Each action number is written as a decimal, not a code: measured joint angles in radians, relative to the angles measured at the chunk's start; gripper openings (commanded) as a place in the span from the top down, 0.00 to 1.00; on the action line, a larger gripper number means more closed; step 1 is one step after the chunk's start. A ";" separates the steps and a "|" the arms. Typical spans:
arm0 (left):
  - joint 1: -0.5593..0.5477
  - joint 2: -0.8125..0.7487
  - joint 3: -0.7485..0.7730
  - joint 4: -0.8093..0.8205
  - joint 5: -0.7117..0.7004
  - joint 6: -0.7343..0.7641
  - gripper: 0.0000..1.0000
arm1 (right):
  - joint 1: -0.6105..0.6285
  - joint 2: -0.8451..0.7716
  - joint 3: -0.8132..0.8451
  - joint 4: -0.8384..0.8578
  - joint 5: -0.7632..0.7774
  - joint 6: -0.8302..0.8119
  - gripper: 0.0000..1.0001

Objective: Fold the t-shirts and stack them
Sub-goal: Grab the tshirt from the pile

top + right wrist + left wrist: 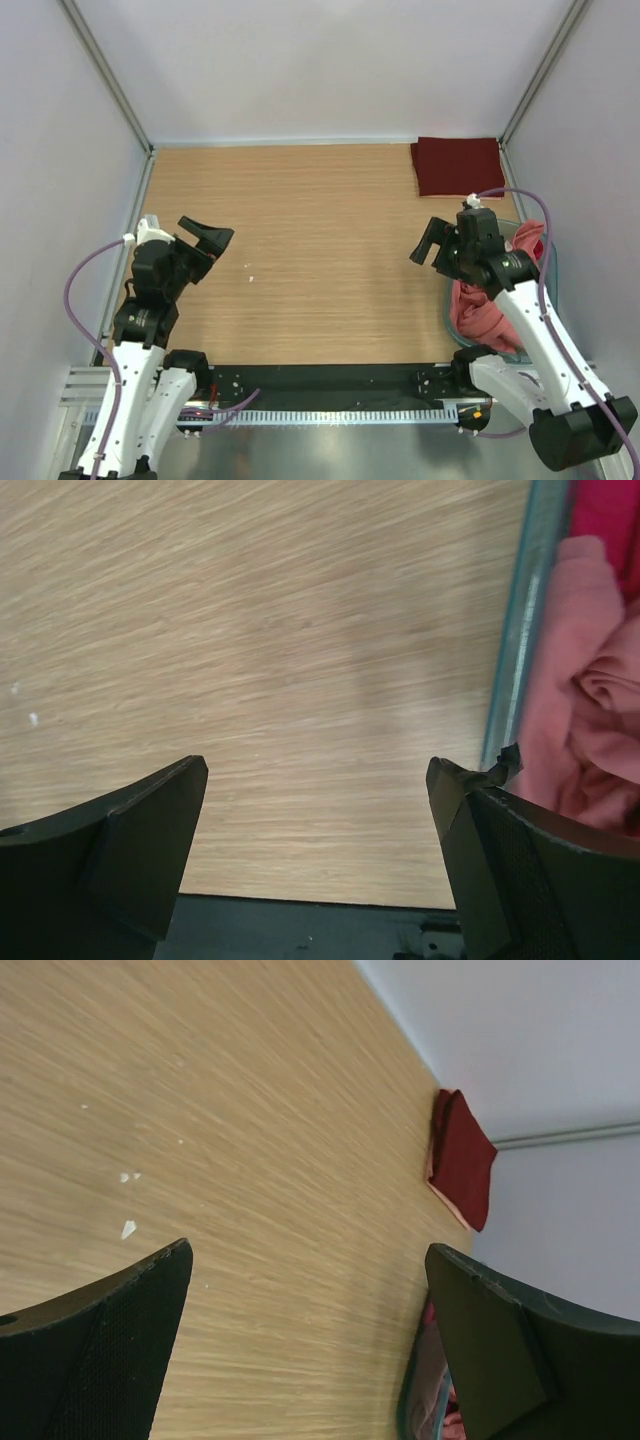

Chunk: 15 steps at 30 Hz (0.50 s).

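Folded maroon shirt (458, 166) is lying at the surface's (320, 250) far right corner, long axis running left-right. Pink shirts (478, 312) are bunching in the right tub (510, 650). Left tool (308, 1255) and right tool (317, 763) are gaping wide, empty.

No text, label, brand, number or sign can be read in any of the three views.
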 measured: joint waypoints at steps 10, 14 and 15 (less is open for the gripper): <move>0.000 0.025 0.114 -0.146 0.006 0.080 0.00 | -0.111 0.259 0.329 -0.208 0.161 -0.036 0.12; 0.000 0.164 0.195 -0.191 0.071 0.168 0.01 | -0.224 0.434 0.468 -0.237 0.227 -0.056 0.19; 0.000 0.194 0.208 -0.189 0.086 0.190 0.01 | -0.249 0.476 0.504 -0.249 0.247 -0.061 0.22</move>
